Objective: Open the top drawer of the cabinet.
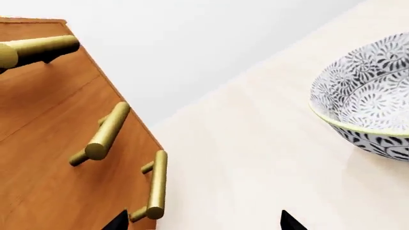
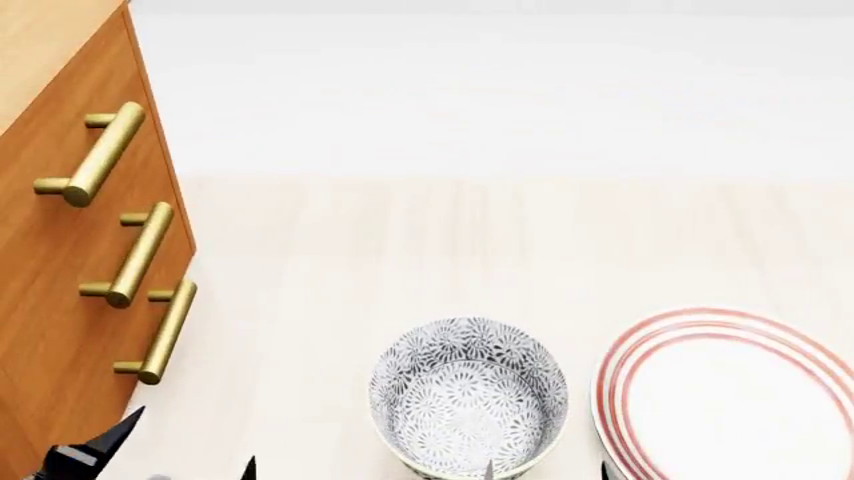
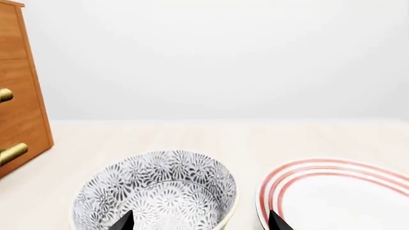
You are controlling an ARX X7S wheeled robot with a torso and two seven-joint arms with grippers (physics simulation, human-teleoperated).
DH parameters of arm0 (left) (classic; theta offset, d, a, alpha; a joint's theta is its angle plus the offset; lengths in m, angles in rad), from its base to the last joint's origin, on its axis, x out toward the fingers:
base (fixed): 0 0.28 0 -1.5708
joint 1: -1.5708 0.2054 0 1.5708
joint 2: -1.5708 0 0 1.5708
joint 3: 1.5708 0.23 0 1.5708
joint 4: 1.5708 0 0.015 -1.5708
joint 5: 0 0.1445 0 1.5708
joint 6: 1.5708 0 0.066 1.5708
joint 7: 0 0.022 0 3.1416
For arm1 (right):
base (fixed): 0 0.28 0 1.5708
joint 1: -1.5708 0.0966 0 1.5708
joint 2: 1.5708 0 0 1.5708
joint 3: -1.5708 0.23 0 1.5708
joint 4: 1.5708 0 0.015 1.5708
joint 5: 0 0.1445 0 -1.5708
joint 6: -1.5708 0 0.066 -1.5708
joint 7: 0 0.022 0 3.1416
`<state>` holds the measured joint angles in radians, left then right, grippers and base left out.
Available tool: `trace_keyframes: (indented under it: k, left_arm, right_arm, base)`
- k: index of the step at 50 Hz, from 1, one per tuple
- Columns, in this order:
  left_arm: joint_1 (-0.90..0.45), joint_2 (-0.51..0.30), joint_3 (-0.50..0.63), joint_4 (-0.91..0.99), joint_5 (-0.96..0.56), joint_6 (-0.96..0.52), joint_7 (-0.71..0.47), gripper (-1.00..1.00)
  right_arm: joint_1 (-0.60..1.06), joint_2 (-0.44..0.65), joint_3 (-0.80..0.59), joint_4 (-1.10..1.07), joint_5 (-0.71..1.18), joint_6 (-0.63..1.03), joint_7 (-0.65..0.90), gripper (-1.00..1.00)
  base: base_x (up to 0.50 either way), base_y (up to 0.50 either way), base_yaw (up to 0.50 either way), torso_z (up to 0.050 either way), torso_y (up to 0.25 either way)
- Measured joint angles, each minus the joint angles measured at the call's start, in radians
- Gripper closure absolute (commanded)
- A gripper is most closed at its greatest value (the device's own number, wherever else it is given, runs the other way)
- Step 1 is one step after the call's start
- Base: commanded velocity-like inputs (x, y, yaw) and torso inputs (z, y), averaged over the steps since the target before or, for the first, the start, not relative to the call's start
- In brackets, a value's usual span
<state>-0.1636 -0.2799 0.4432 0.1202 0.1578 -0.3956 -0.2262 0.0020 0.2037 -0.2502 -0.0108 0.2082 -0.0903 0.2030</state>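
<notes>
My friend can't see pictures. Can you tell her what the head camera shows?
A wooden cabinet with three shut drawers and brass handles stands at the left of a pale table. Nearer the camera sit a patterned bowl and a red-ringed plate.

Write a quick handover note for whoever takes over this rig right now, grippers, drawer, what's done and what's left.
Left gripper: open, empty, low in front of the cabinet, below the handles.
Right gripper: open, empty, over the patterned bowl, beside the red-ringed plate.
The top drawer looks shut, flush with the two below; its brass handle is untouched.
Done: nothing yet.
Left: raise the left gripper to the top handle, grip it, pull the drawer out.
</notes>
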Motion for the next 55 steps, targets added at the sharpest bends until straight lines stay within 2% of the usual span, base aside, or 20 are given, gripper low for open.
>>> trace_keyframes:
  k: [17, 31, 55]
  left_arm:
    - [-0.158, -0.089, 0.164, 0.024, 0.253, -0.188, 0.058, -1.00]
    - [-0.266, -0.127, 0.293, 0.008, 0.431, -0.302, 0.131, -1.00]
    - [-0.428, -0.181, 0.387, 0.019, 0.608, -0.434, 0.279, -1.00]
  right_arm:
    - [0.005, 0.003, -0.002, 0.012, 0.019, 0.010, 0.010, -1.00]
    - [0.008, 0.007, -0.007, 0.019, 0.033, 0.013, 0.015, -1.00]
    - [0.001, 0.014, -0.033, 0.038, 0.052, 0.005, -0.001, -1.00]
  base:
    - [0.00, 0.00, 0.00, 0.000, 0.000]
    - [0.00, 0.00, 0.00, 0.000, 0.000]
    - [0.00, 0.00, 0.00, 0.000, 0.000]
